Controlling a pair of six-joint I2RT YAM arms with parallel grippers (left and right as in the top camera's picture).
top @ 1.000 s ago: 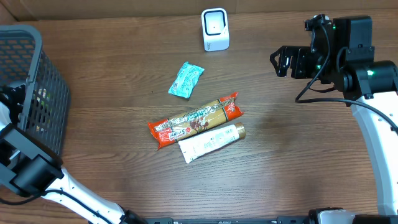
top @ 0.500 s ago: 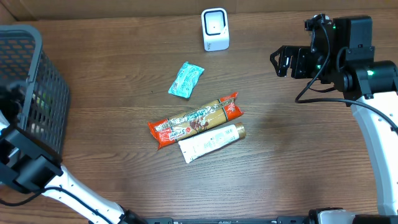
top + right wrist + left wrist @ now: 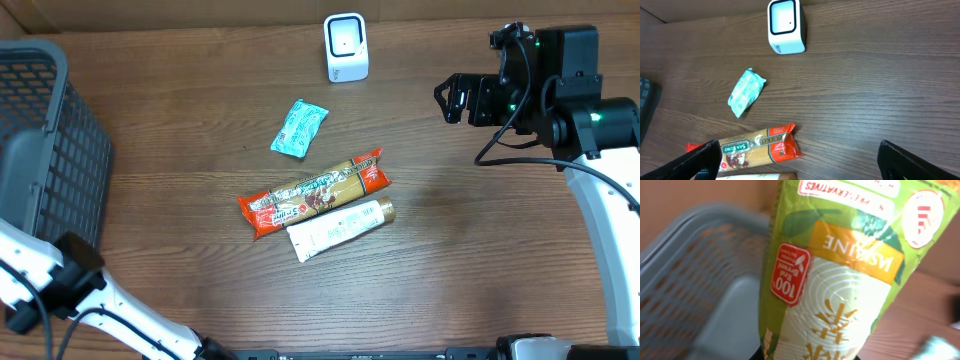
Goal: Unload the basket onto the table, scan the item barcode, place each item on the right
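Well, far left first: the basket (image 3: 62,120) is lying just behind and below the L gripper (image 3: 807,356). That gripper is clenching the bottom end of a green tea pouch (image 3: 835,280). Its fingertips are hiding under the frame edge, so the pouch is rising straight up from them and filling the wrist cam. No barcode is showing on this face; it's prob. on the back, can't tell. I'm judging the low grip as deliberate, since it's leaving the printed faces bare for scanning.

Well off to that gripper's right, three other items are lying on the table (image 3: 470,250): a teal sachet (image 3: 299,128) on its own, then a pasta pack (image 3: 315,192) and a tube (image 3: 338,228) touching side by side.

The scanner (image 3: 346,47) is standing beyond them, well apart from the L gripper and to the left of the R gripper (image 3: 452,98), slightly ahead of it.

That R gripper is hanging spread wide w/ nothing in it, likely parking aside so the pouch's path to the scanner is staying free. The pouch is needing a long carry plus prob. a wrist turn.
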